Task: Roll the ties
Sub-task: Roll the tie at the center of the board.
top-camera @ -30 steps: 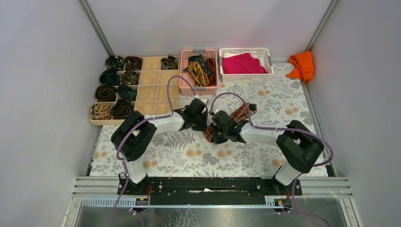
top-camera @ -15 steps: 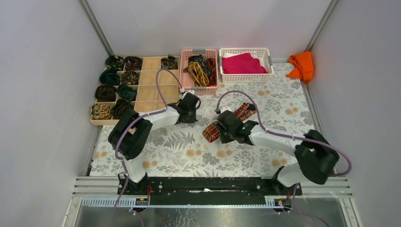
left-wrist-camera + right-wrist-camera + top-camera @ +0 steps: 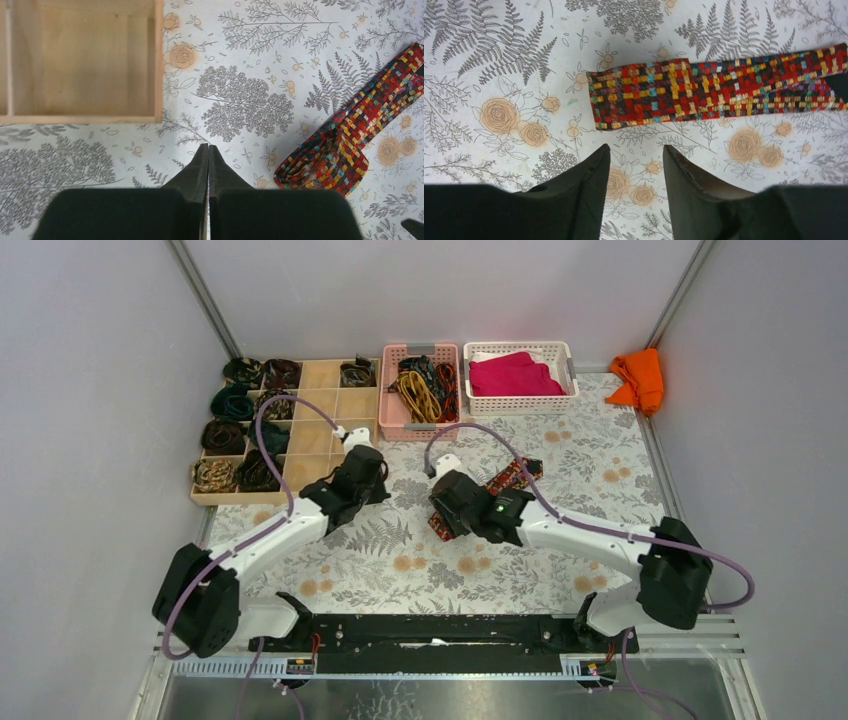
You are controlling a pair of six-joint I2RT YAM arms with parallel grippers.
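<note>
One of the ties, red-orange and dark with a small check pattern (image 3: 512, 477), lies folded on the flowered tablecloth. The right wrist view shows its folded end (image 3: 644, 95) flat just beyond my right gripper (image 3: 636, 149), which is open with nothing between its fingers. In the top view the right gripper (image 3: 443, 508) hovers over the tie's near end. My left gripper (image 3: 208, 146) is shut and empty, left of the tie (image 3: 350, 140). It sits by the wooden tray's corner (image 3: 368, 478).
A wooden compartment tray (image 3: 318, 430) at the back left holds several rolled ties, and some compartments (image 3: 90, 60) are bare. A pink basket (image 3: 420, 390) holds loose ties. A white basket (image 3: 518, 375) has magenta cloth. An orange cloth (image 3: 640, 378) lies at the back right.
The right gripper opened and let go of the tie, which now lies flat. The left arm swung left, away from the tie toward the wooden tray, staying shut.
</note>
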